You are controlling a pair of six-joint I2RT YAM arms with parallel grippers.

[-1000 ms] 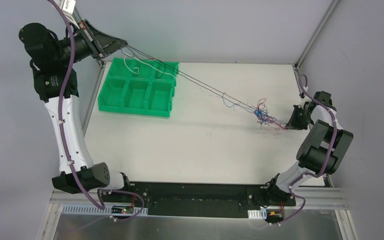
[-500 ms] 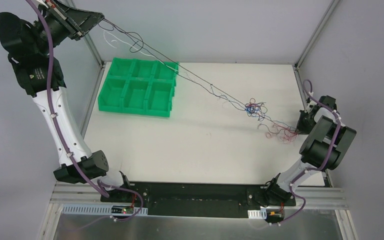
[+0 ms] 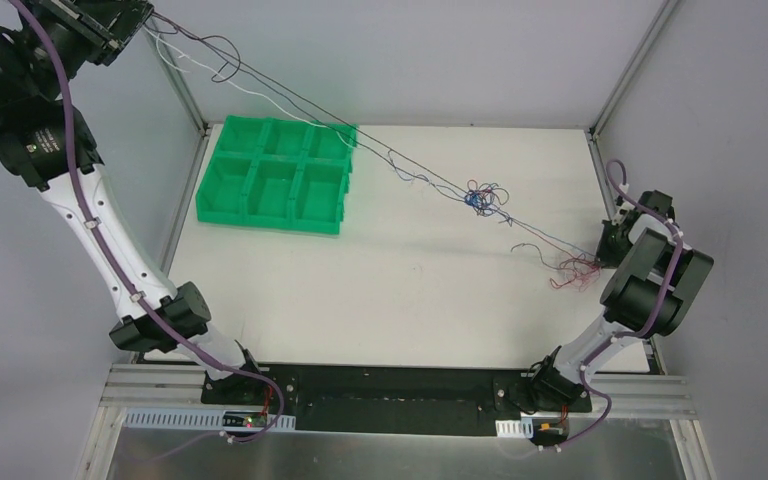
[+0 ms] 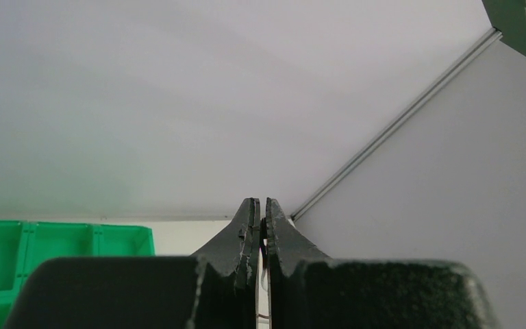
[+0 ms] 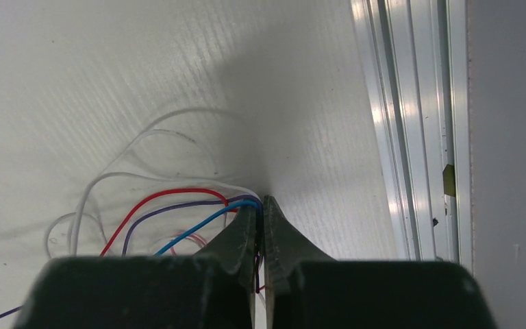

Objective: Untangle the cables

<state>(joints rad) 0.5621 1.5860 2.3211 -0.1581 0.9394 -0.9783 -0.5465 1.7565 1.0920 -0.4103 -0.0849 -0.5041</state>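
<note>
The cables (image 3: 480, 197) are stretching farther, knot sliding leftward, as the left gripper (image 4: 260, 205) is lifting higher, clenched on their ends; the right gripper (image 5: 260, 212) is clamping the other ends at the table (image 3: 360, 270) edge, tensioning the tangle apart.

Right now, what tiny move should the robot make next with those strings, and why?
Probably draw the left gripper a bit farther up and away from the right gripper. Both are shut on the cables, which stretch between them. A knot sits mid-span, and there is a loose red tangle near the right gripper. A gentle pull may tease the knot open.
</note>
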